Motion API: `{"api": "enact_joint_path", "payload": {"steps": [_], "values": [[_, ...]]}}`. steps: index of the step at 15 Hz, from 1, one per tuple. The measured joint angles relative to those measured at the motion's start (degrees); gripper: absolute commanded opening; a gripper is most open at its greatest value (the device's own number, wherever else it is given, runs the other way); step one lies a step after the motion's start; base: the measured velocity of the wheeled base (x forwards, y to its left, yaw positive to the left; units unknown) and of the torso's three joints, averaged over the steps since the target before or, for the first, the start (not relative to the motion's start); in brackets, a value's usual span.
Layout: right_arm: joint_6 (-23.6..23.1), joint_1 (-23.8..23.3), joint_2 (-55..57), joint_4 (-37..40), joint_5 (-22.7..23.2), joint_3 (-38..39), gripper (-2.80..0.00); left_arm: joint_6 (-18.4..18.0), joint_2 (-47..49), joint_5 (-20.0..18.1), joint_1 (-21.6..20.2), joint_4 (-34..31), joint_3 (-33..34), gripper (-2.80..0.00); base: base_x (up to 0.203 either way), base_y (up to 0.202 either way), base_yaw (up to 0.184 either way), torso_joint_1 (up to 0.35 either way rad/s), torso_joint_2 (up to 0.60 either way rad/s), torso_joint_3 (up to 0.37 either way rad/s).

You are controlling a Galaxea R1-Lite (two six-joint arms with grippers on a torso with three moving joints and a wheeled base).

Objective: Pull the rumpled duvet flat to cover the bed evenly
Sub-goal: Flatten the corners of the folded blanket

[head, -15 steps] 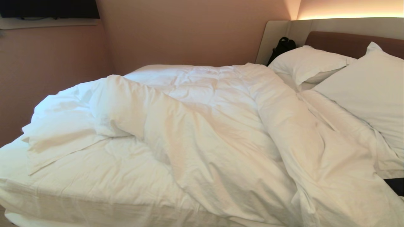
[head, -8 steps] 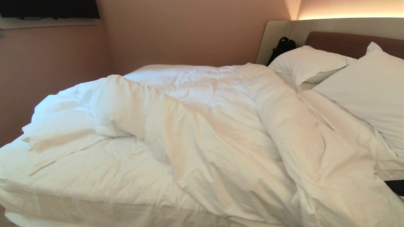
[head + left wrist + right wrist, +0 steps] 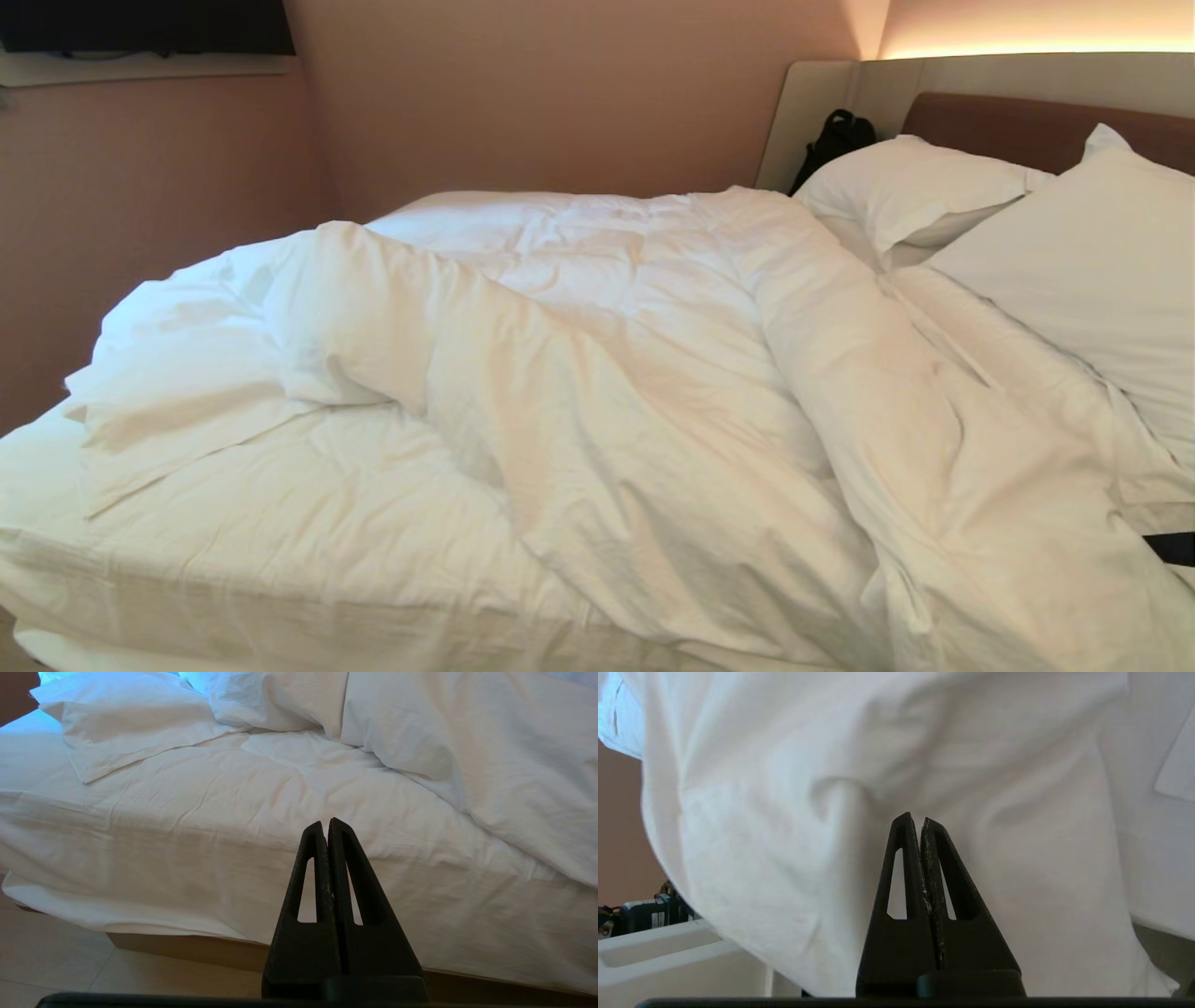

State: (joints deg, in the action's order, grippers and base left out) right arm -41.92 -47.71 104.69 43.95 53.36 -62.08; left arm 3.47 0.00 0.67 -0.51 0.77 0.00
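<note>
right hand now closed; rumpled duvet on bed.

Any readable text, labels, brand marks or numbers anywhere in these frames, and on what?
No legible text.
Dark device at the edge of the right wrist view: a pale label patch, too small and blurred to read.
Duvet, pillows and headboard: no print or tag visible.

This is a bedroom, likely a hotel room. A wide bed made up all in white fills it, with a rumpled duvet and plump pillows against a padded headboard. Above the headboard glows a warm light strip; plain pinkish walls close in behind the bed.
</note>
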Motion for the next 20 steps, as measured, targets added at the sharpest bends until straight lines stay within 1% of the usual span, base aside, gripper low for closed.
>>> {"api": "enact_joint_path", "payload": {"steps": [6,11,12,16,20], "values": [[0.6,-3.1,-1.7,3.9,0.1,-4.2,-2.8,0.0,0.0,0.0,0.0,0.0,0.0,-2.8,0.0,0.0,0.0,0.0,0.0,0.0],[0.1,-5.0,2.7,3.5,-0.2,-7.1,-2.8,0.0,0.0,0.0,0.0,0.0,0.0,-2.8,0.0,0.0,0.0,0.0,0.0,0.0],[-0.1,-5.1,3.9,3.1,-0.2,-7.3,0.0,0.0,0.0,0.0,0.0,0.0,0.0,-2.8,0.0,0.0,0.0,0.0,0.0,0.0],[-0.5,-4.9,6.9,0.5,-0.2,-7.3,0.0,0.0,0.0,0.0,0.0,0.0,0.0,-2.8,0.0,0.0,0.0,0.0,0.0,0.0],[-0.7,-4.8,8.1,0.5,-0.1,-6.6,0.0,0.0,0.0,0.0,0.0,0.0,0.0,-2.8,0.0,0.0,0.0,0.0,0.0,0.0]]}}
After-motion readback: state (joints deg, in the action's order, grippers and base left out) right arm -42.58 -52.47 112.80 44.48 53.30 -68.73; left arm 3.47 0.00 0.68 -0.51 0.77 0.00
